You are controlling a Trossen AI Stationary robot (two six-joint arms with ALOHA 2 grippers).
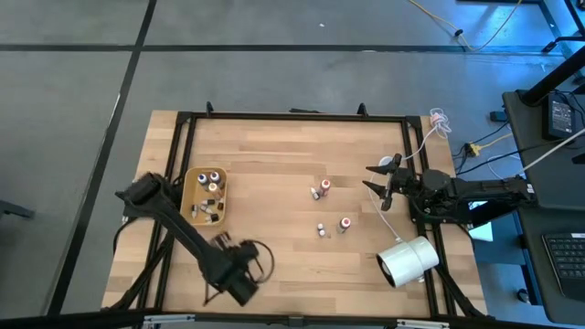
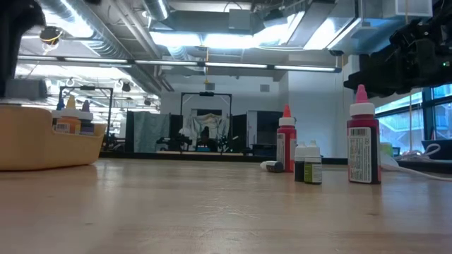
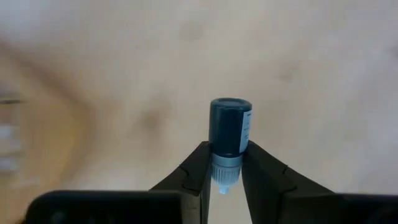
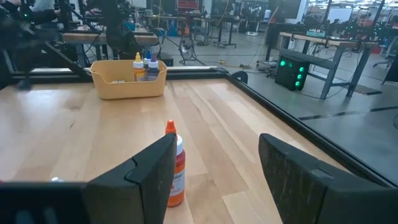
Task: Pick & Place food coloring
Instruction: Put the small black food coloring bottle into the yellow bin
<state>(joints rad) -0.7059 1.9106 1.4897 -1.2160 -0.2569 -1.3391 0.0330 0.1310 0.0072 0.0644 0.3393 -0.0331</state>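
Observation:
A dark blue food coloring bottle (image 3: 230,127) with a pale cap sits in my left gripper (image 3: 225,180), which is shut on it and points down over the table's near left part (image 1: 235,274). The arm hides that bottle in the high view. A tan tray (image 1: 191,183) at the left holds several food coloring bottles (image 1: 212,187). More bottles stand upright on the wood mid-table (image 1: 324,186) (image 1: 345,224) (image 2: 364,144) (image 2: 308,164). My right gripper (image 1: 377,179) waits open at the right. An orange-capped bottle (image 4: 175,163) stands just before its fingers, untouched. My left gripper pinches the bottle's pale cap end (image 3: 224,167) between its two fingers (image 3: 198,171). The fingers come from above, pointing steeply down. The dark body sticks out below the fingertips with its base away from the wrist, clear of the wood.
A large white cylinder (image 1: 409,260) lies on its side near the right front corner. A black frame (image 1: 292,116) runs along the table's edges. White and yellow cables (image 1: 439,123) trail at the far right. Bare wood lies between the tray and the mid-table bottles.

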